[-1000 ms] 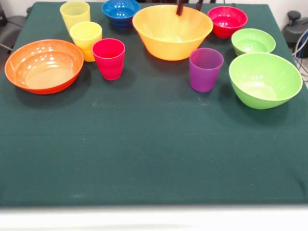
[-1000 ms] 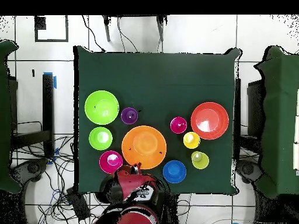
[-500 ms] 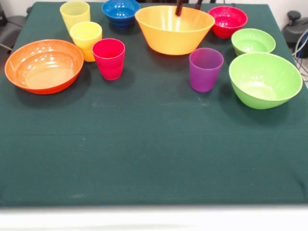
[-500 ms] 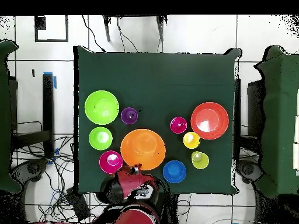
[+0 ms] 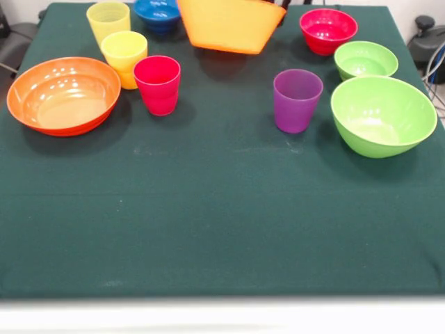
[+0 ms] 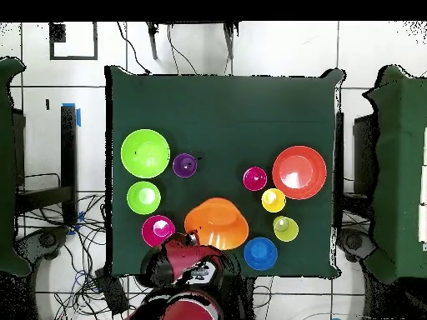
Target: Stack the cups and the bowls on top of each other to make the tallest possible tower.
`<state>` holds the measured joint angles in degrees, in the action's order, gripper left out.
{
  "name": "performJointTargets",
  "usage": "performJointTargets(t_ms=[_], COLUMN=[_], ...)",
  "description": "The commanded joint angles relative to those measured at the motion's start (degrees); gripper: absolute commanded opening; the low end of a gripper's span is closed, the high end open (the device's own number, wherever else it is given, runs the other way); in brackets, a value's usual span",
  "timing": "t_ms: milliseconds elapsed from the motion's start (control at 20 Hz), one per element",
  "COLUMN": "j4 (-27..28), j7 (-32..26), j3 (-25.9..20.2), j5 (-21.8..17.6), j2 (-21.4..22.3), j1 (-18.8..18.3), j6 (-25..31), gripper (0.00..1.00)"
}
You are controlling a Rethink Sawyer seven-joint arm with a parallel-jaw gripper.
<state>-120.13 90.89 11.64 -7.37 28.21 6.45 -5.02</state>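
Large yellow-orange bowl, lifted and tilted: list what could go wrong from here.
1. The large yellow-orange bowl hangs tilted above the cloth; held seemingly at one rim point, it might slip or swing.
2. The small blue bowl sits right beside it, partly hidden in the front view; a swing or drop could knock it.
3. The small red-pink bowl and the pale yellow cup stand close on either side, so a wide sideways carry might clip them.
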Motion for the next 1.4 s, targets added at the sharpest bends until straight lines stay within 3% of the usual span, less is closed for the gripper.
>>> performJointTargets(t_ms=[50, 350, 600, 900, 1050, 1400], j4=[8.4, 10.45, 1.28, -1.99, -1.47, 0.22], j7=[7.68, 6.85, 6.9, 4.17, 2.55, 1.77], j3=[-4.44, -4.41, -6.12, -6.85, -6.37, -5.71], j5=[1.93, 2.32, -0.2, -0.6, 0.04, -0.16], j2=[-2.31, -1.7, 9.25, 19.27, 23.24, 28.51], j1=[0.79, 1.51, -1.79, -2.82, -2.19, -0.98], j6=[3.09, 6.3, 10.17, 19.24, 26.51, 36.27], gripper=[0.0, 0.0, 0.0, 0.0, 0.0, 0.0])
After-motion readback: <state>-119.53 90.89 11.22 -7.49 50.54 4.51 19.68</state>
